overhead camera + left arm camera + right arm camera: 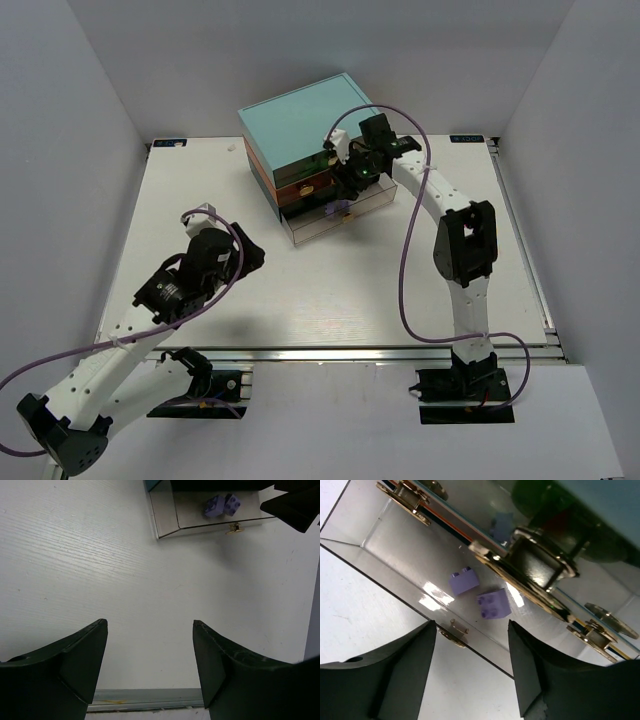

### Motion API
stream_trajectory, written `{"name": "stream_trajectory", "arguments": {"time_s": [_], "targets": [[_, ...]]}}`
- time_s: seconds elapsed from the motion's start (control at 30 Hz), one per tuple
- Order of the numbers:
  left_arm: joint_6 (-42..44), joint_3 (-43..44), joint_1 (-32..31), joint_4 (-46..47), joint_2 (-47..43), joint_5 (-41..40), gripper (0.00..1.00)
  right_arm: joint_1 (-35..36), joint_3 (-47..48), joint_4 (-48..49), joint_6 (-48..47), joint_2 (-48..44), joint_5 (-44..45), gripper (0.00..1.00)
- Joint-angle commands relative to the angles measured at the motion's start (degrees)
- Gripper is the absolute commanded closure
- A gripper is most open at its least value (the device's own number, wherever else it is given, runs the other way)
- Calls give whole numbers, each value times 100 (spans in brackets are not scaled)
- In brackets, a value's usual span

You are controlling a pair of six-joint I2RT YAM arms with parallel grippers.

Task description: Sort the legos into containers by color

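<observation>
Two pale lilac legos (pixel 463 581) (pixel 493 604) lie on the floor of a clear drawer (pixel 385 535) pulled out from the bottom of the teal-topped chest (pixel 300 120). My right gripper (pixel 472 625) hangs open just above that drawer's front wall and tan knob (pixel 452 630), with nothing between its fingers. In the top view the right gripper (pixel 348 190) sits over the drawer (pixel 315 228). My left gripper (pixel 150 623) is open and empty over bare table, well short of the drawer (pixel 167 515); both lilac legos (pixel 214 505) (pixel 232 503) show there too.
The chest stands at the back centre of the white table (pixel 330 290), with other drawers closed above the bottom one. A metal rail (pixel 400 352) runs along the near table edge. White walls enclose the left, right and back sides.
</observation>
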Motion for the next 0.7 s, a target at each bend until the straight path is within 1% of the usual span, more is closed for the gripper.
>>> {"name": "stream_trajectory", "arguments": {"time_s": [0.0,0.07,0.1,0.13,0.17,0.2,0.23,0.27,0.3,0.33,0.37,0.4,0.47,0.53,0.6,0.63,0.67], "targets": [[-61,-39,10,-2,-14,-78,21,-89,21,217,116,-414,-26,37],[-61,-21,10,16,12,-78,21,-106,-147,244,-67,-668,-324,56],[-44,-3,10,-2,30,-95,21,-132,-443,218,-251,-808,-499,64],[-44,-3,10,-2,39,-95,21,-150,-680,165,-557,-1141,-771,76],[-44,-3,10,-19,21,-104,21,-176,-1022,191,-1483,-1353,-1243,100],[-44,-12,10,-20,13,-113,21,-194,-1783,174,-2127,-1581,-1500,100],[-35,-21,10,-20,4,-122,21,-203,-2156,34,-2943,-2027,-1686,100],[-35,-30,10,-28,4,-122,21,-212,-2525,-115,-4517,-2188,-1731,100],[-26,-30,10,-28,-14,-122,21,-194,-3120,-369,-5220,-2416,-1610,100],[-26,-38,10,-37,-23,-131,21,-168,-3326,-502,-5828,-2436,-1426,100],[-26,-47,10,-37,-31,-131,21,-150,-3459,-556,-6469,-2427,-1032,100],[-44,-47,10,-28,-32,-139,21,-142,-3504,-582,-6545,-2288,-889,100],[-52,-65,10,-37,-49,-140,21,-107,-3259,-652,-6503,-2015,-512,100],[-79,-65,10,-37,-75,-148,21,-54,-2856,-557,-6108,-1593,-248,100],[-105,-82,10,-46,-102,-157,21,8,-2740,-268,-5679,-1356,-71,100],[-114,-82,10,-55,-137,-157,21,51,-2748,186,-5554,-1303,139,100],[-131,-82,10,-90,-137,-166,21,104,-2801,391,-5483,-1259,236,100]]}}
